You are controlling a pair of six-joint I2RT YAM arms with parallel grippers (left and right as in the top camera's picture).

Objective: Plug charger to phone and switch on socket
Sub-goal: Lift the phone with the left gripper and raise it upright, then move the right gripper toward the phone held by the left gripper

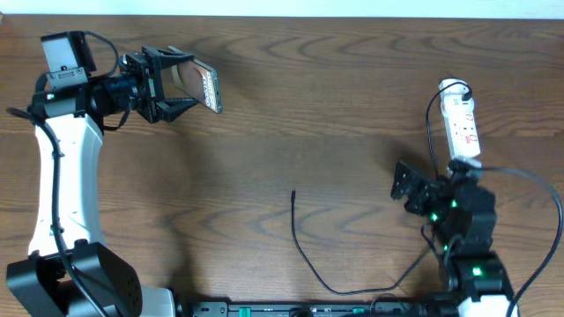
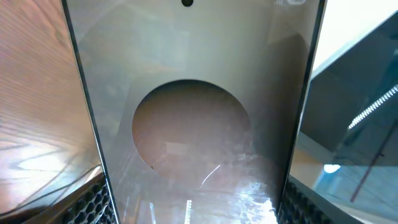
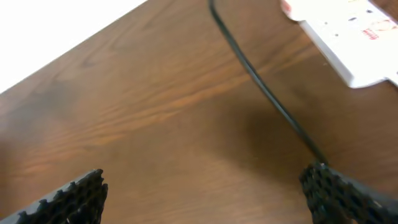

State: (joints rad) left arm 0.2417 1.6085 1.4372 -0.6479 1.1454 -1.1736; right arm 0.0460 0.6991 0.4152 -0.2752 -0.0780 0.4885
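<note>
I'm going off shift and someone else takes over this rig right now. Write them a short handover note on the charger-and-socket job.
Left hand: shut on the phone, at the far left of the table.
Right hand: open and empty, close to the near end of the socket.
Charger: lies loose at the middle front of the table, its plug tip free and in neither hand.
Done: phone grasped.
Left: pick up the plug tip, push it into the phone, then press the socket's switch. Whether it is on or off cannot be read from these views.
</note>
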